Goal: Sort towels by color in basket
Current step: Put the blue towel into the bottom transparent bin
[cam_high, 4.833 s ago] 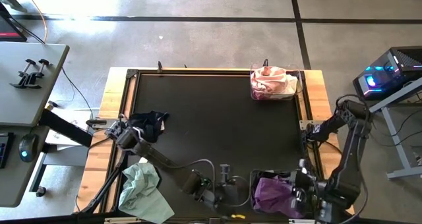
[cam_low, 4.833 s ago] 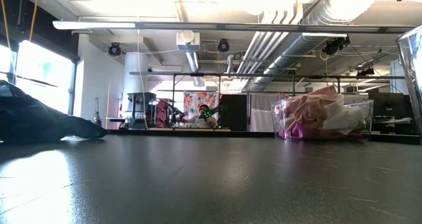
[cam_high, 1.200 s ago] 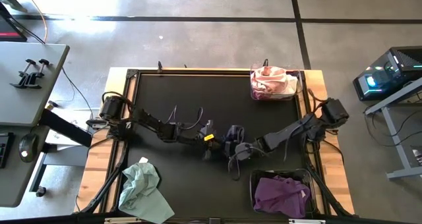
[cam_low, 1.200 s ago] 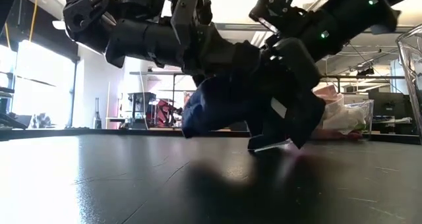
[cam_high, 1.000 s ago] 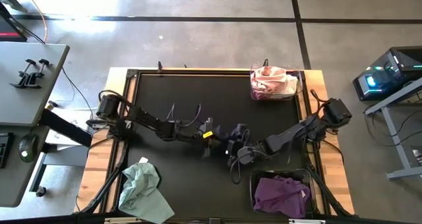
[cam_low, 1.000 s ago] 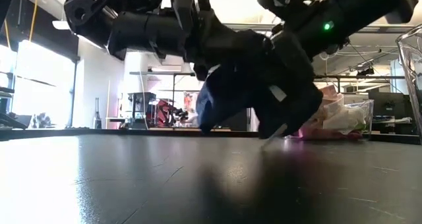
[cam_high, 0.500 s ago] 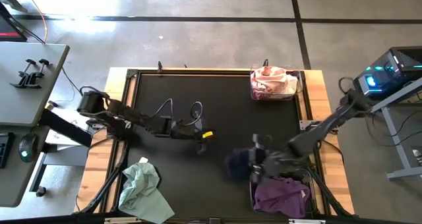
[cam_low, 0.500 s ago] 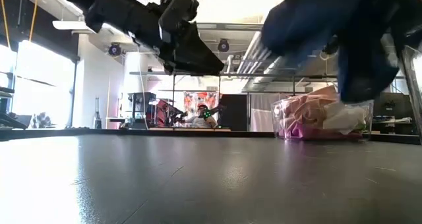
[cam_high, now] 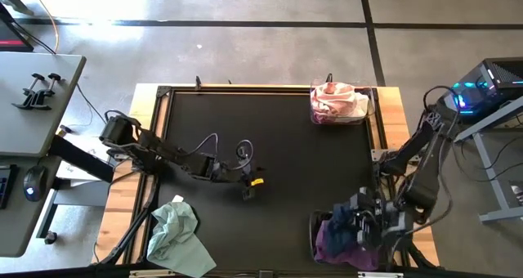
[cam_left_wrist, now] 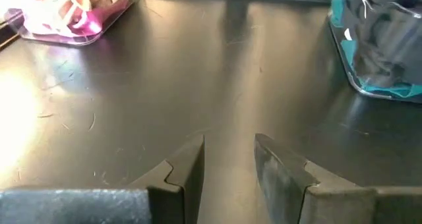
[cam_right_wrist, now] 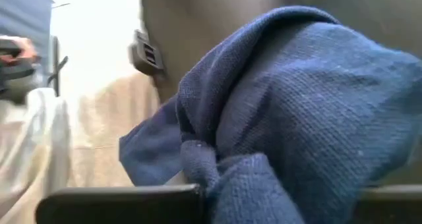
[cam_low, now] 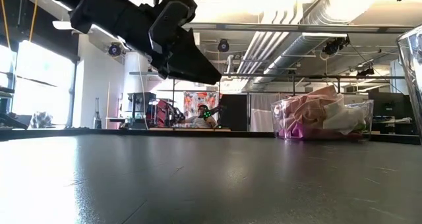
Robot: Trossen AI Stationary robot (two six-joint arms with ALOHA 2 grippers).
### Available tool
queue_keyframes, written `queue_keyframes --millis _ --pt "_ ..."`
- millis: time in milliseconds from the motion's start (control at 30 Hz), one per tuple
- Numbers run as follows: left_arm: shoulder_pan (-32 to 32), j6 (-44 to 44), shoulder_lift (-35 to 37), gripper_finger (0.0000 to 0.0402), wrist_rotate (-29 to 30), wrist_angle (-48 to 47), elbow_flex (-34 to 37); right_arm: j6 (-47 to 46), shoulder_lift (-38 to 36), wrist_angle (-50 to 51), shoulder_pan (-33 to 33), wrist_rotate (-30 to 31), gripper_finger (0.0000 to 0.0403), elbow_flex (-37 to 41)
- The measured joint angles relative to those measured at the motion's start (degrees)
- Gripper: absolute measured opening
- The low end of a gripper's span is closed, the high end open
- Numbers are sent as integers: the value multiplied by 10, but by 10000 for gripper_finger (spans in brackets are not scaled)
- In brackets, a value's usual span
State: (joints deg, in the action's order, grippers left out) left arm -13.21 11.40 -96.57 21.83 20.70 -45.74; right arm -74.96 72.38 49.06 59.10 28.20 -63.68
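Two dark fingers of the right gripper [cam_high: 365, 221] are clamped on a navy towel [cam_right_wrist: 290, 118], which fills the right wrist view in bunched folds; from above, that gripper hangs over the clear basket [cam_high: 314, 223] at the table's near right corner, the navy cloth just over the purple towels [cam_high: 335, 241] already heaped inside. The left gripper [cam_left_wrist: 229, 159] hovers over the bare middle of the black table [cam_high: 278, 131], its fingers apart and holding nothing. The step in hand looks like dropping the navy towel into the near basket. The next move calls for the right fingers to part while the cloth is fully inside the rim, so no corner drapes over the edge. A pale mint towel [cam_high: 173, 229] lies on the near left corner, and a second basket of pink and white towels [cam_high: 337, 102] stands at the far right.
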Motion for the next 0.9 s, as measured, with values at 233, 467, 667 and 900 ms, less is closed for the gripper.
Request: queue_keyframes --millis 233,467,667,900 --pt "-13 6 -15 119 15 1 0 -44 12 -210 1 -40 39 162" --pt "-16 15 -16 119 17 2 0 -76 43 -373 -23 -137 68 262" --pt "-16 15 -16 119 27 10 0 -48 28 -364 -33 -171 130 258" --pt "-15 14 -16 119 29 20 0 -12 11 -236 -32 -164 144 155"
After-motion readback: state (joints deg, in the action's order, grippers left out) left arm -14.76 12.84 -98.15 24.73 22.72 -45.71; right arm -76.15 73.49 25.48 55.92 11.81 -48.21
